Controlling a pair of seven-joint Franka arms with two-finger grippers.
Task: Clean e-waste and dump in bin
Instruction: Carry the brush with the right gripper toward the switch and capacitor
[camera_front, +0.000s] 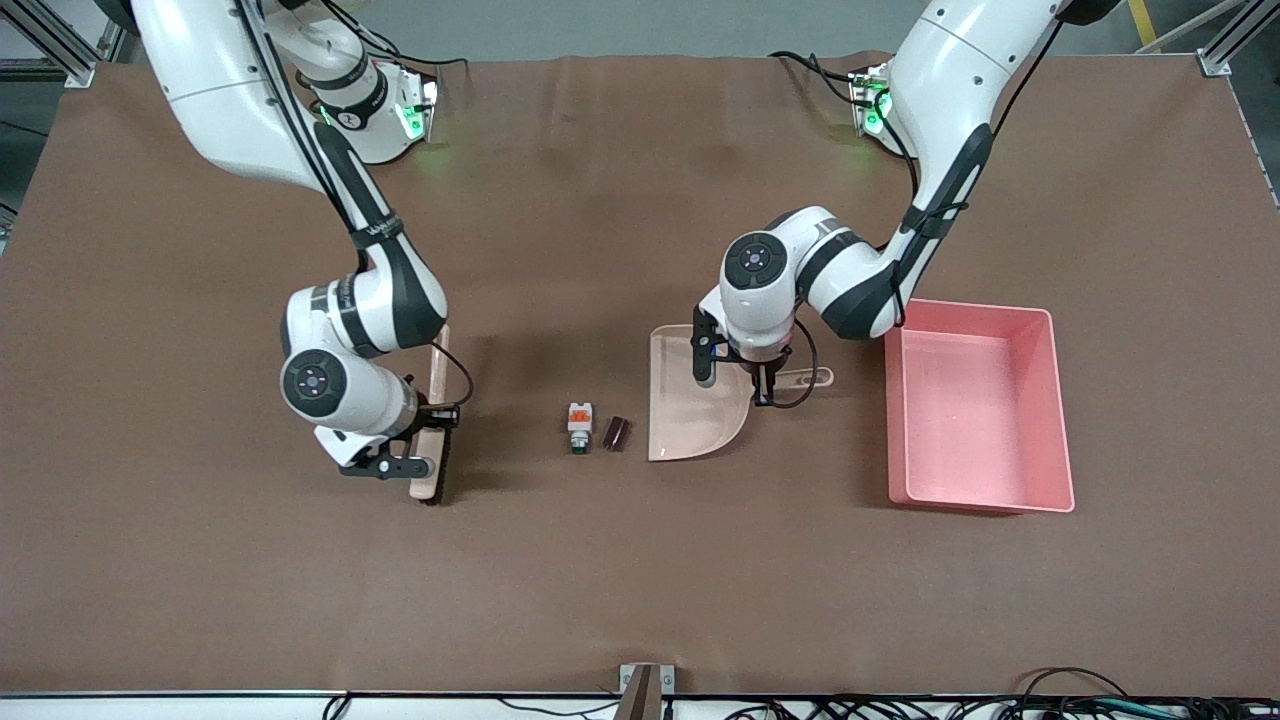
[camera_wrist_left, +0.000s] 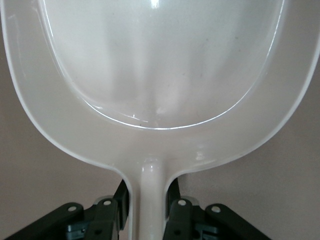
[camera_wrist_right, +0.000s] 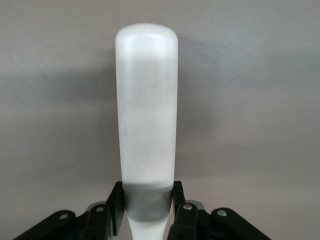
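The e-waste, a white block (camera_front: 580, 425) and a dark block (camera_front: 615, 433), lies on the counter (camera_front: 640, 580). At its 3 o'clock, the left end effector (camera_front: 762, 385) clamps the dustpan (camera_front: 690, 410) handle, with the pink bin (camera_front: 980, 405) further that way. At 9 o'clock, the right end effector (camera_front: 425, 440) grips the brush (camera_front: 437, 420).

White arms with black joint bands; black cables clipped along the links; green lights at bases; black hands with silver screws.

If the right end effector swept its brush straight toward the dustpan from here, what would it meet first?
Probably the white block: it lies between the brush held by the right end effector and the dustpan. The dark block comes next, just beside it. The path before them looks free.
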